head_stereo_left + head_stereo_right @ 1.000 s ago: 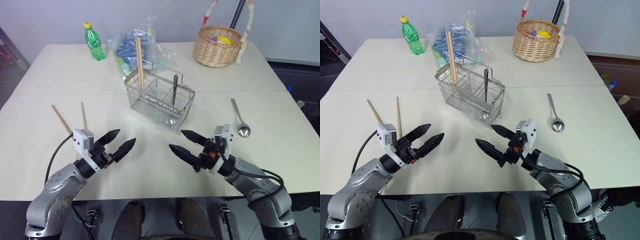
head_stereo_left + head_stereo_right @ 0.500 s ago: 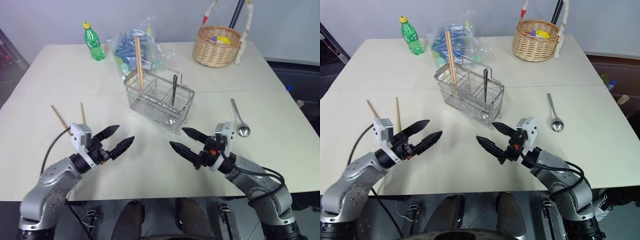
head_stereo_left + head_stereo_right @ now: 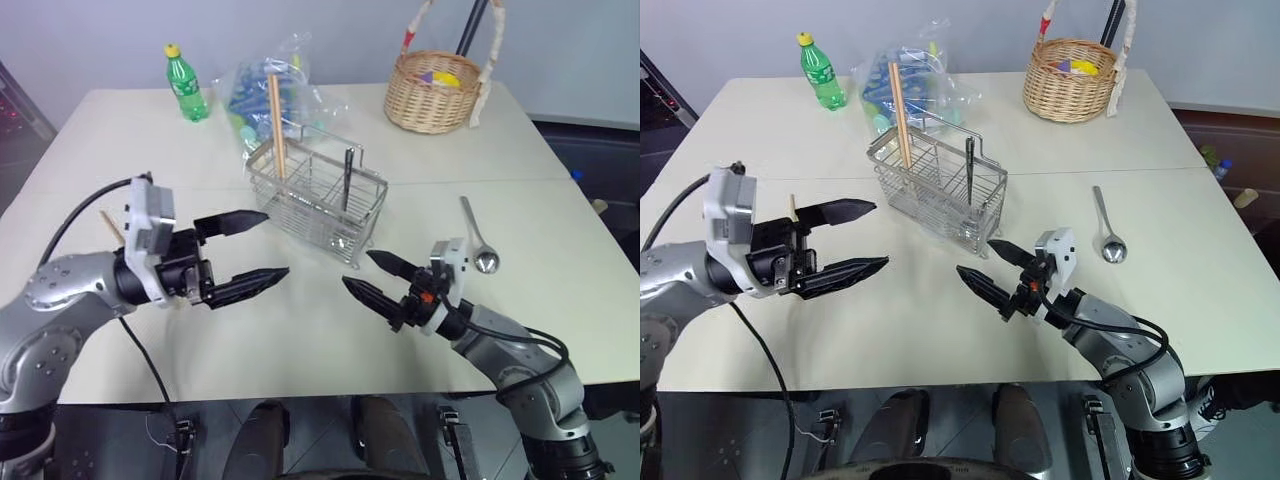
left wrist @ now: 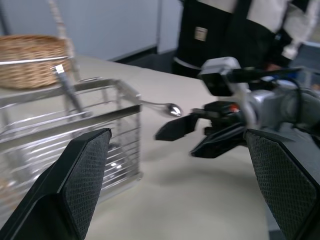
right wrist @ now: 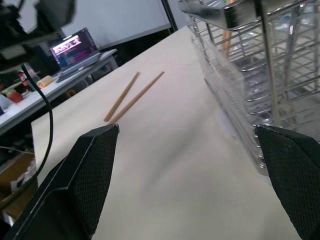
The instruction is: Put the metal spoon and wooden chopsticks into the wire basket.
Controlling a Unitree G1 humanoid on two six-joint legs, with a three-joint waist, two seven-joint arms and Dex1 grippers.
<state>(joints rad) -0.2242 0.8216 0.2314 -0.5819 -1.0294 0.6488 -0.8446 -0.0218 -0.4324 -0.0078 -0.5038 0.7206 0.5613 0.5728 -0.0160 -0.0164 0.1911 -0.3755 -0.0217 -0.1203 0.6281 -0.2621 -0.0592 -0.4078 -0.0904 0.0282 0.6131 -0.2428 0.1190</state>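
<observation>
Shiny silver metal spoon (image 3: 1106, 230) lies beyond the wide-open, empty right gripper (image 3: 989, 269), light-brown wooden chopsticks (image 5: 133, 95) lie behind the wide-open, empty left gripper (image 3: 854, 239), neither yet in the silver wire basket (image 3: 938, 185) ahead

The loose wooden chopsticks (image 3: 112, 228) on the desk (image 3: 300, 340) are mostly hidden behind the left gripper (image 3: 255, 245), just a bit peeking out at mid-left. The wicker basket (image 3: 432, 95) handle gets cut off by the top edge, and whatever's inside the plastic bag (image 3: 262, 90) is too crumpled to make out.

The wire basket (image 3: 318, 203) stands mid-table, metal spoon (image 3: 479, 240) right, 2 wooden chopsticks (image 5: 132, 97) left (flat).
</observation>
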